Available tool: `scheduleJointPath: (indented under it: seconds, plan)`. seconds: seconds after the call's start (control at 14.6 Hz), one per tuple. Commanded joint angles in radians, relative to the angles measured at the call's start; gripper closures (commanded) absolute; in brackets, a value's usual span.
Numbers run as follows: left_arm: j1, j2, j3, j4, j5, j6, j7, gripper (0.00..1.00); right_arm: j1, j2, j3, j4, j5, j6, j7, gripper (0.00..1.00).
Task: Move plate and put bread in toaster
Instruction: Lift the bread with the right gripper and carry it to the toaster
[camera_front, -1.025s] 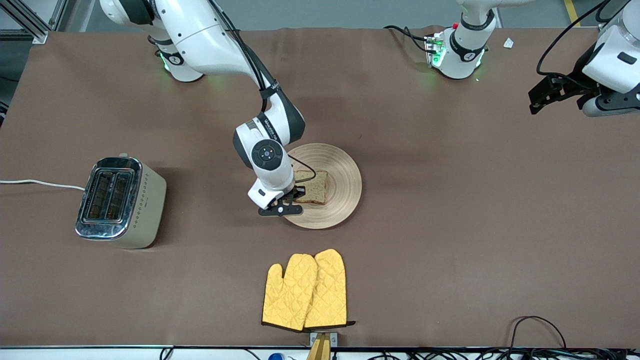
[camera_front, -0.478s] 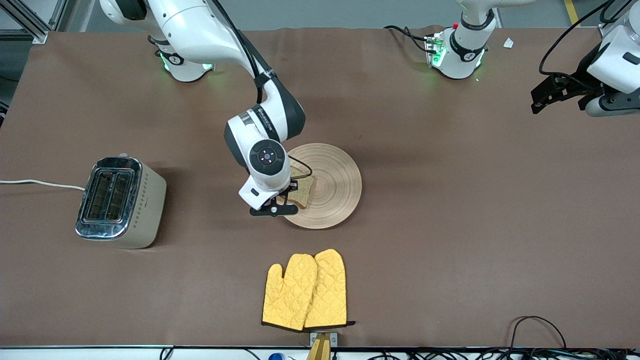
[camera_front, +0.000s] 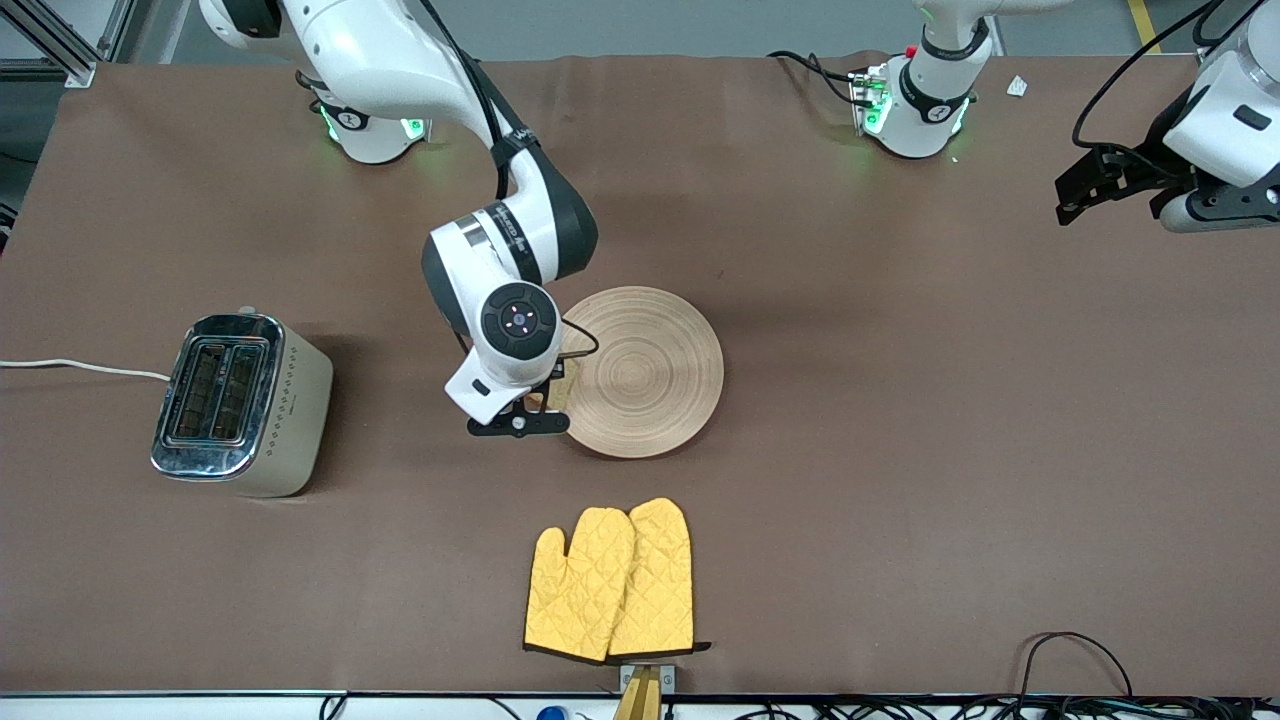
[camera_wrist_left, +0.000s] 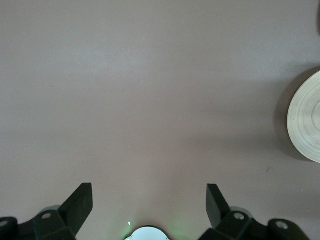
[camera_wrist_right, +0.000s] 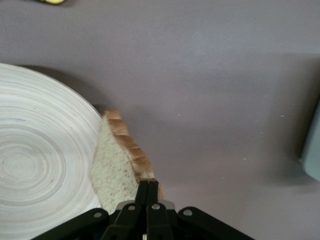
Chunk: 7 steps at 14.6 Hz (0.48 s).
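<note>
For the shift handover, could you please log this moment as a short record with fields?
right gripper: shut on the bread, lifted over the plate's rim
plate: mid-table, bare
toaster: toward the right arm's end, both slots vacant
left gripper: open, waiting over bare table
oven mitts: nearer the front camera than the plate

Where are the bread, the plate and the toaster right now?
bread (camera_wrist_right: 117, 162), right wrist view, speckled face of the slice.
plate (camera_front: 650, 375), front view, grooved centre.
toaster (camera_front: 222, 390), front view, chrome top between the slots.
</note>
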Motion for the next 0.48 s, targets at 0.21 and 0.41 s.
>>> scheduleJointPath:
  seconds: [0.21, 0.41]
  plan:
    - [-0.003, 0.003, 0.003, 0.011, 0.001, -0.013, 0.076, 0.00, -0.011, -0.077, -0.045, 0.018, -0.016, -0.071, -0.121, 1.00]
    - [-0.003, 0.000, 0.003, 0.017, -0.002, -0.013, 0.094, 0.00, -0.013, -0.086, -0.093, 0.020, -0.015, -0.117, -0.208, 1.00]
